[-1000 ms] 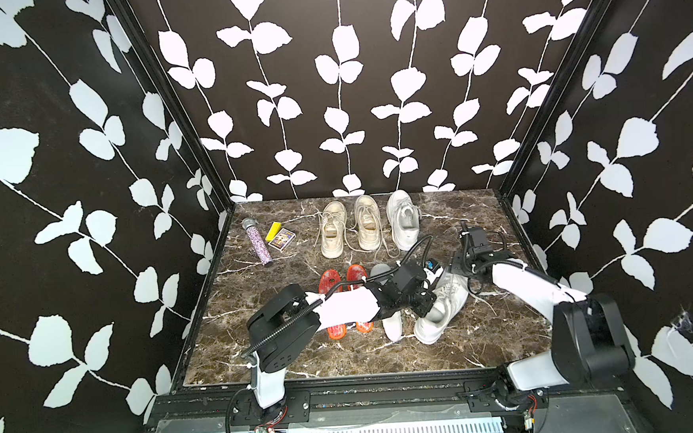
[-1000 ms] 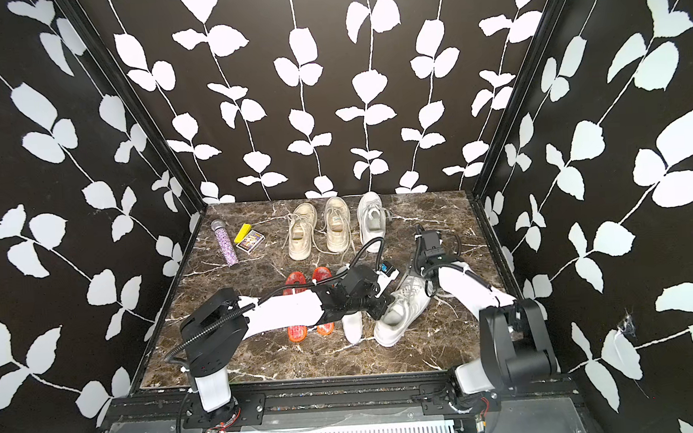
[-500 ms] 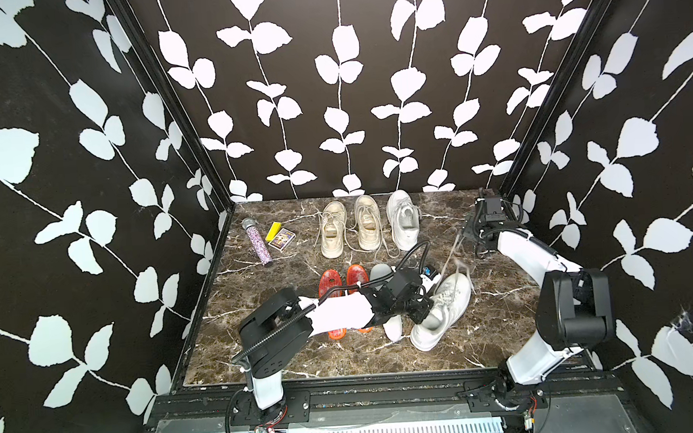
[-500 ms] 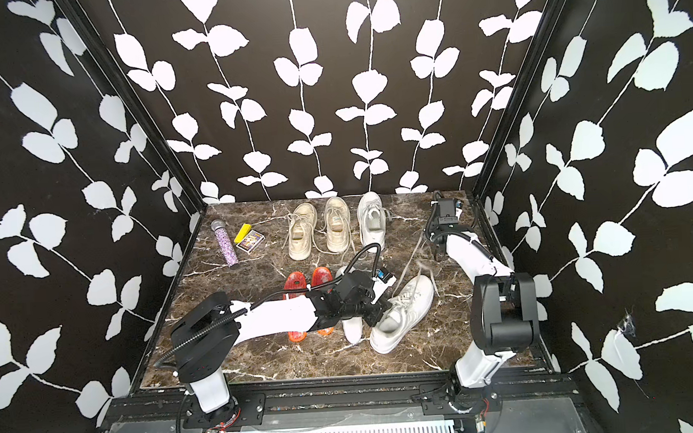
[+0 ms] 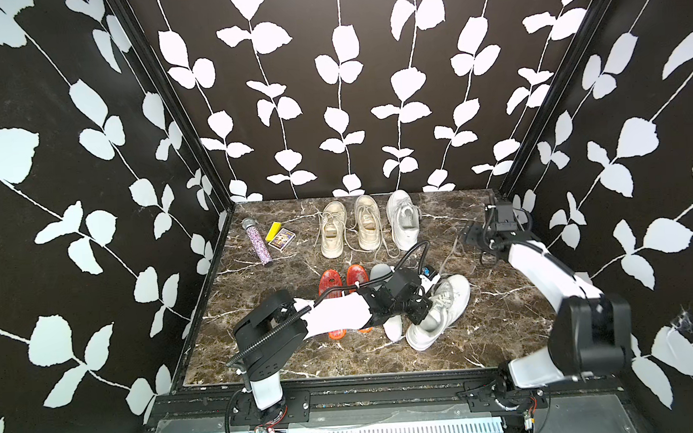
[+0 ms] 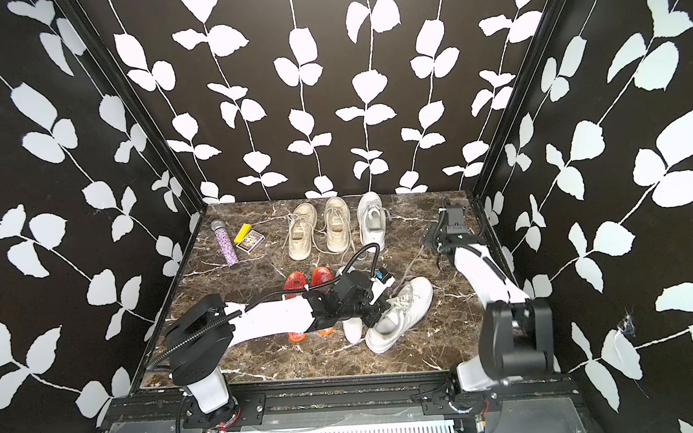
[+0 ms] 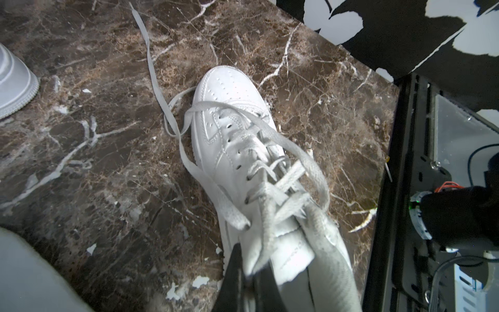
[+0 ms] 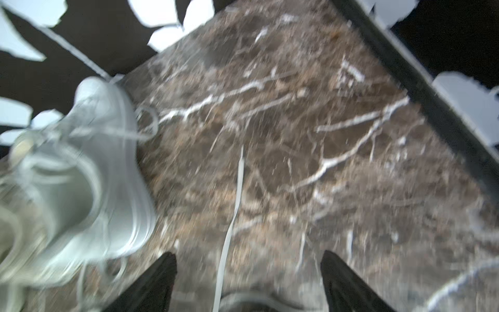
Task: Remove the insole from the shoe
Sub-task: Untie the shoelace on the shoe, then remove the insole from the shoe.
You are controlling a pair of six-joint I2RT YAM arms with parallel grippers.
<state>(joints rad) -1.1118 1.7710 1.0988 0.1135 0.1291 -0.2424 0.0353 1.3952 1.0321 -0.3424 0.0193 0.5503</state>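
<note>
Left pincer (image 7: pixel 249 267) clenched on the white sneaker (image 7: pixel 229 108) at its laced tongue.
Prising-open step judged in hand; insole unseen, presumed inside below the grip. Right pincer (image 8: pixel 248 254), spread wide well away, is to be brought in for it.

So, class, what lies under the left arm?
Under the left arm lie two red soles, ends showing, middles covered. A pale insole is also partly hidden. Whether the arm touches them cannot be seen.
</note>
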